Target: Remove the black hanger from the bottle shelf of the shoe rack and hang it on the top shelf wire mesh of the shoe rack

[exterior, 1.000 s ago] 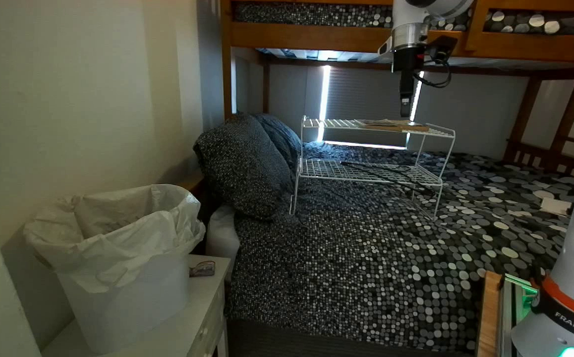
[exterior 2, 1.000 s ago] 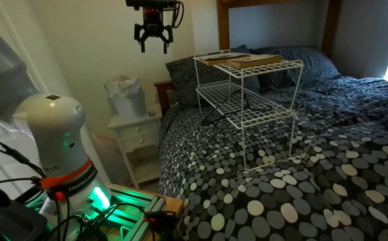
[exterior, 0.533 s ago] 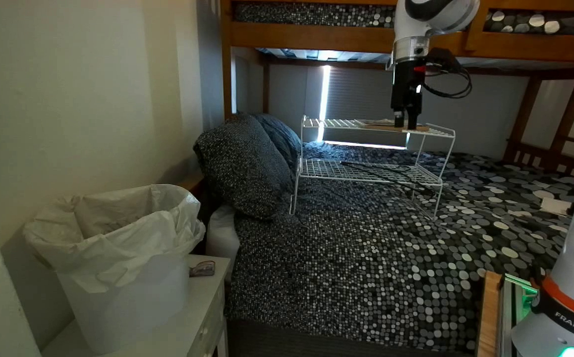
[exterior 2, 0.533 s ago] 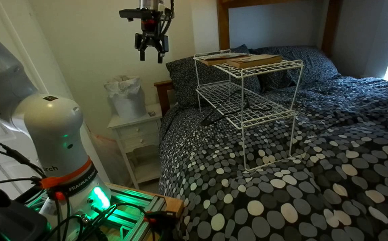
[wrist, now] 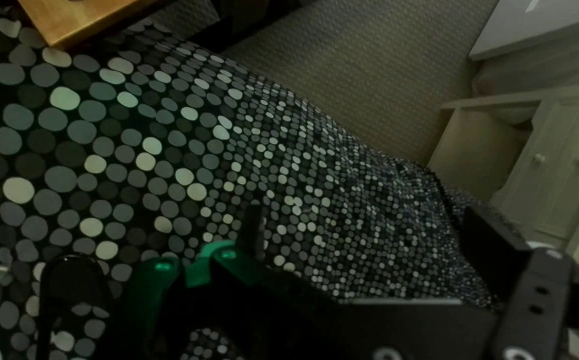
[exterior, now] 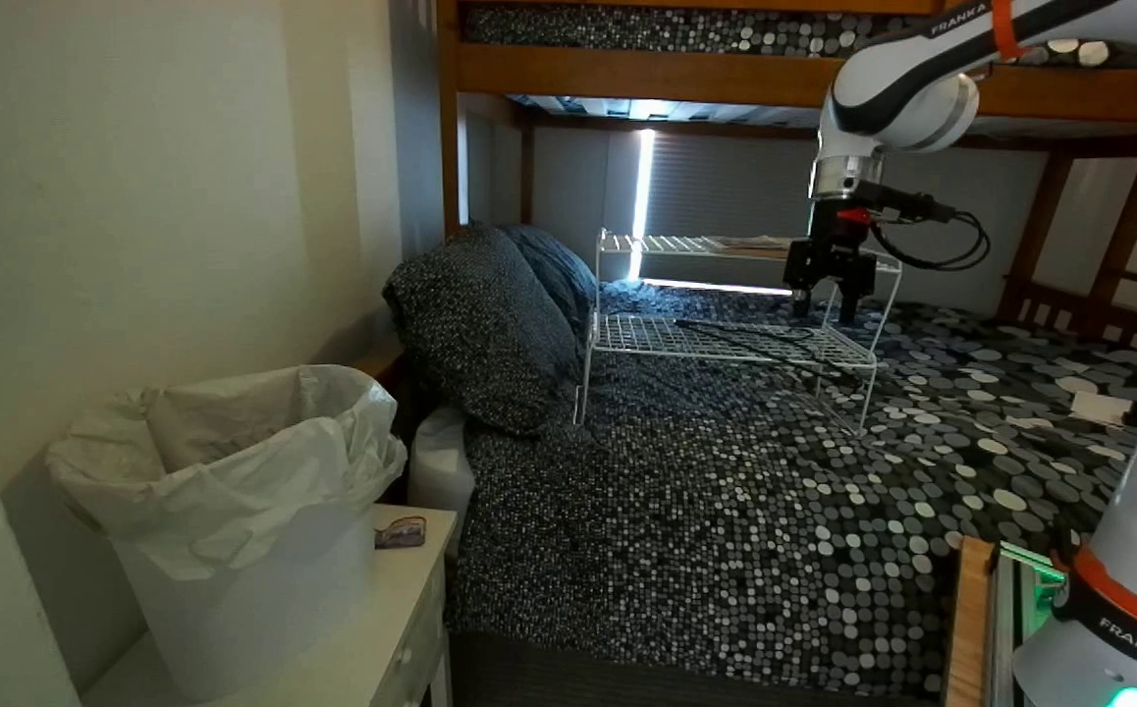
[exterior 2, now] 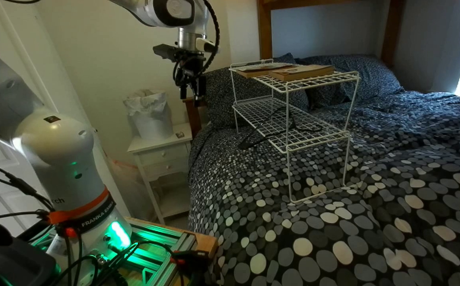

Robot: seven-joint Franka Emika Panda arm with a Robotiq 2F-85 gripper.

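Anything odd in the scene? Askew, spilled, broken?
Two things. The black hanger lies askew on the lower shelf, one corner sticking out past the long edge. And the white wire rack stands on the bed, soft and unusual footing for it. No spill or damage shows.

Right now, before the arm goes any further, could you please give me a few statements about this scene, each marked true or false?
1. The black hanger rests on the lower shelf of the wire rack. True.
2. The gripper is shut on the black hanger. False: it is open and empty.
3. The lined bin stands on the nightstand. True.
4. The wire rack stands on the nightstand too. False: it stands on the bed.
5. Books lie on the top shelf. True.
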